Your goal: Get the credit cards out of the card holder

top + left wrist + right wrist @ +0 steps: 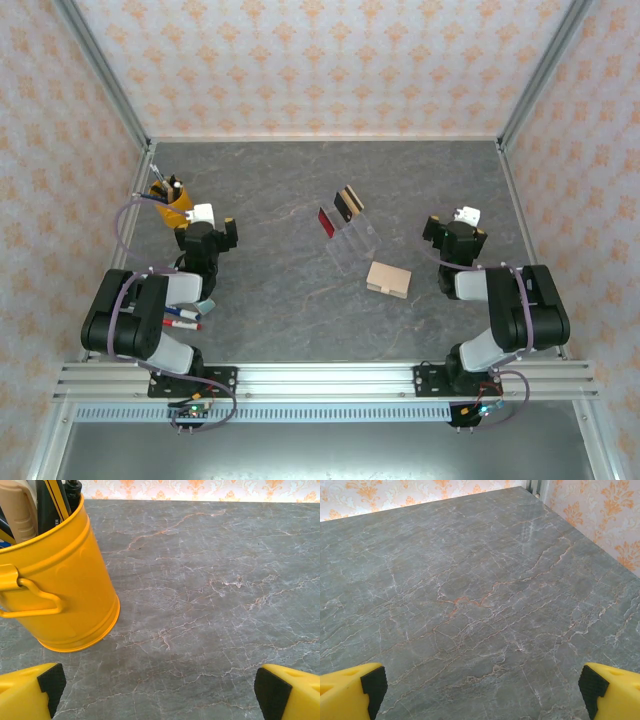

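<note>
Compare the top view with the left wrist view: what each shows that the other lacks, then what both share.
Top view: three cards in a clear stand, with the closed wallet beside it. Left wrist: the left gripper seen open, plus the handle of the bucket and the tools in it, up close. Shared: that yellow bucket and the grey table.

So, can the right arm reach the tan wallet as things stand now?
Probably yes. The wallet lies closed on bare table just left of the right arm, with nothing between them. The clear stand sits farther back. The right gripper is open and empty.
</note>
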You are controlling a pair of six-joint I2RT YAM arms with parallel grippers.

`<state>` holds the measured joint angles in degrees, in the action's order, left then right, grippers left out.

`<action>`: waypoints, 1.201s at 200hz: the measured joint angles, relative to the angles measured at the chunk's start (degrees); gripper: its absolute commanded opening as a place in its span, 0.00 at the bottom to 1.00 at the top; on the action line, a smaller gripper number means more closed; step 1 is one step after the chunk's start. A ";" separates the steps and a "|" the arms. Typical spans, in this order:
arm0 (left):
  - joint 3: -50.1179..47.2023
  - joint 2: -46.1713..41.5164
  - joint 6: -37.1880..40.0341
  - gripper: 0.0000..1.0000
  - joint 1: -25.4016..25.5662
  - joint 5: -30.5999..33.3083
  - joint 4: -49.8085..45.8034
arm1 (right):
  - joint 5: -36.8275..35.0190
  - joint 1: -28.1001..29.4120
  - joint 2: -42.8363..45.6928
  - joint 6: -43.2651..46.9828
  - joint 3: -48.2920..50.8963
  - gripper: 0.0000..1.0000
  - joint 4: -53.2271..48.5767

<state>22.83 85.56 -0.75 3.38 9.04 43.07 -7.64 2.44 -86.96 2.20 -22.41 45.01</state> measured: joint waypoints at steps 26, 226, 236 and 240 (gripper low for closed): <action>0.00 0.00 0.15 1.00 0.00 -0.87 0.00 | 0.00 0.00 0.00 0.00 0.00 1.00 0.00; 17.18 -8.92 -5.09 1.00 0.02 0.35 -26.08 | -2.23 0.02 19.74 -7.43 -8.90 1.00 -23.47; 20.26 -9.53 -7.41 1.00 0.04 -0.26 -30.38 | -2.14 0.02 22.01 -10.45 -12.24 1.00 -29.33; 21.44 -9.73 -8.35 1.00 0.13 -0.72 -32.06 | -1.95 0.02 22.84 -11.89 -13.90 1.00 -32.06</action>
<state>44.27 75.83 -9.10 3.51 8.32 11.00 -9.58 2.46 -64.12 -9.69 -36.32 12.95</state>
